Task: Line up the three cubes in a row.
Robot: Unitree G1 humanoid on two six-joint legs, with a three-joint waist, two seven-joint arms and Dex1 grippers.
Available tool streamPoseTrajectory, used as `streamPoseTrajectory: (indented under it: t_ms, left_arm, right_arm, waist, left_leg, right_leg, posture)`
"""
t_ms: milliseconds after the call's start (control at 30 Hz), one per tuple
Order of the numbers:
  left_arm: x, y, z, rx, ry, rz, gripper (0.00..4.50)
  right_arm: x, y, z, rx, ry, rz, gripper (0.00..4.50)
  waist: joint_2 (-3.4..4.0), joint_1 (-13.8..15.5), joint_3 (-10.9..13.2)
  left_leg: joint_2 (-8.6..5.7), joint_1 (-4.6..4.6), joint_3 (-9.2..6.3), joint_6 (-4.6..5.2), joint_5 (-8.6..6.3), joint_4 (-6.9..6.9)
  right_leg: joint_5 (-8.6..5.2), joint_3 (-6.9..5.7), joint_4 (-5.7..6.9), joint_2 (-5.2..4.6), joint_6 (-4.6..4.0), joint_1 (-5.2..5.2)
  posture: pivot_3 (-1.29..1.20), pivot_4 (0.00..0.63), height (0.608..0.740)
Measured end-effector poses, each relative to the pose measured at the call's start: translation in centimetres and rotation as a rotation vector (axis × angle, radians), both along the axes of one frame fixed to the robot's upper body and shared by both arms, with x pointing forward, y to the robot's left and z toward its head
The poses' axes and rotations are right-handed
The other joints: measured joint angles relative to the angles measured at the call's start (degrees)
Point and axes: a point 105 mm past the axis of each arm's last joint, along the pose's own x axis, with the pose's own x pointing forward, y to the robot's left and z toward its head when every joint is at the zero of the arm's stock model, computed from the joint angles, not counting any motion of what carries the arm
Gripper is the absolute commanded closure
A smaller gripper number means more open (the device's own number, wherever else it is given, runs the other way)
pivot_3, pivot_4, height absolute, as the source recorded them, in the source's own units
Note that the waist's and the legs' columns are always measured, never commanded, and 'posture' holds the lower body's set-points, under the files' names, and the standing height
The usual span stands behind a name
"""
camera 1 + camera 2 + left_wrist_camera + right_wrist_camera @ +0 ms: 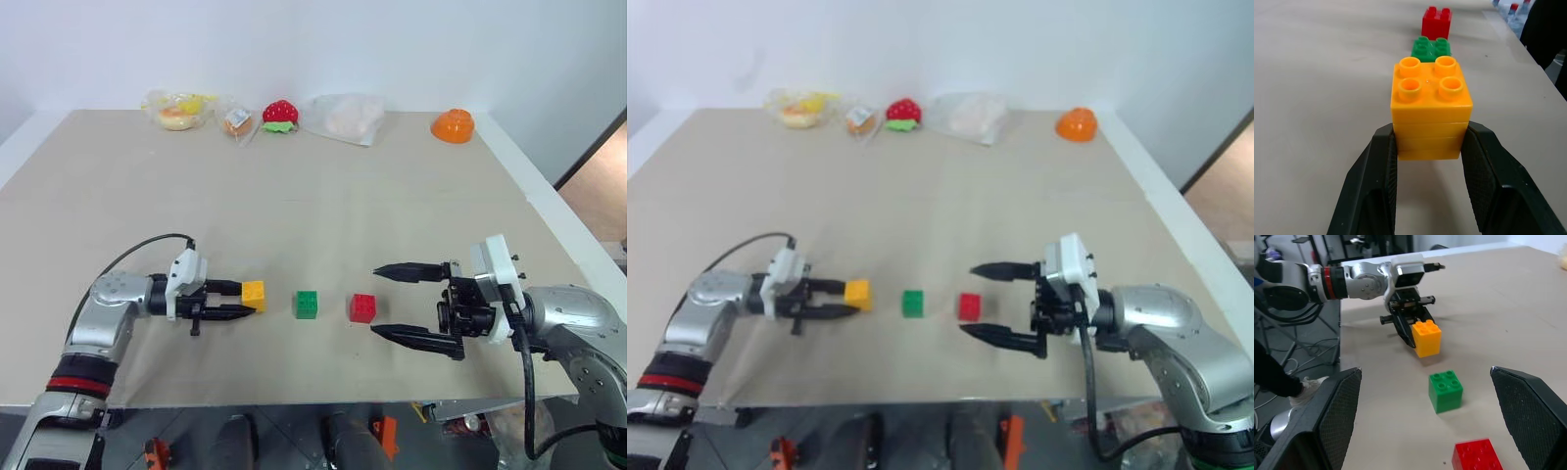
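The left hand [245,302] is clamping the yellow-orange cube [254,293]; the right hand [384,302] is standing wide beside the red cube [363,307], with the green cube [307,304] sitting between the two cubes.

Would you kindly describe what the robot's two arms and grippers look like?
Both arms are silver-grey metal with white wrist housings and loose black cables. The left arm carries a red band. The left gripper and right gripper each have two black tapered fingers with textured pads.
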Motion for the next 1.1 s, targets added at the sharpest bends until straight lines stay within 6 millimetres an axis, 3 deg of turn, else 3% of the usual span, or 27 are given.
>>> streamPoseTrajectory:
  t_ms: [400, 700, 767, 967, 1100]
  left_arm:
    - [0.4, 1.2, -1.4, 0.046, 0.024, -0.015, 3.21]
    - [0.4, 0.9, -1.8, 0.062, -0.03, -0.043, 3.21]
    - [0.5, 0.6, -1.9, 0.059, -0.044, -0.046, 2.17]
    - [1.1, 0.2, -1.8, 0.044, -0.07, -0.027, 0.19]
    - [1.0, 0.6, -1.8, 0.062, -0.095, -0.033, 0.19]
  right_arm:
    - [0.2, -0.5, -0.4, -0.005, 0.006, -0.056, 0.13]
    - [0.5, -0.3, 0.0, -0.011, -0.019, -0.055, 0.13]
    - [0.5, -0.3, 0.0, -0.011, -0.021, -0.054, 0.13]
    - [0.5, -0.2, 0.1, -0.011, -0.026, -0.052, 0.13]
    - [0.7, -0.3, 0.3, -0.009, -0.031, -0.052, 0.13]
  waist:
    - [0.0, 0.03, 0.0]
    - [0.0, 0.06, 0.0]
    - [0.0, 0.07, 0.0]
    - [0.0, 0.06, 0.0]
    - [0.0, 0.03, 0.0]
  left_leg:
    - [0.0, -0.03, -0.04, 0.0, 0.0, -0.02]
    - [0.0, -0.04, -0.05, 0.0, 0.0, -0.03]
    - [-0.01, -0.03, -0.05, 0.01, 0.0, 0.0]
    - [-0.01, -0.03, -0.05, 0.01, 0.0, 0.06]
    - [0.0, -0.03, -0.05, 0.01, 0.0, 0.04]
  right_leg:
    - [-0.02, -0.01, 0.0, 0.02, 0.04, 0.0]
    - [-0.02, -0.02, 0.0, 0.02, 0.04, 0.0]
    - [-0.01, -0.02, 0.0, 0.02, 0.06, 0.03]
    - [0.02, -0.01, 0.0, 0.02, 0.1, 0.06]
    - [0.02, -0.02, 0.0, 0.03, 0.1, 0.04]
  posture:
    - [0.0, 0.15, 0.74]
    - [0.0, 0.15, 0.74]
    - [0.0, 0.15, 0.74]
    - [0.0, 0.15, 0.74]
    - [0.0, 0.15, 0.74]
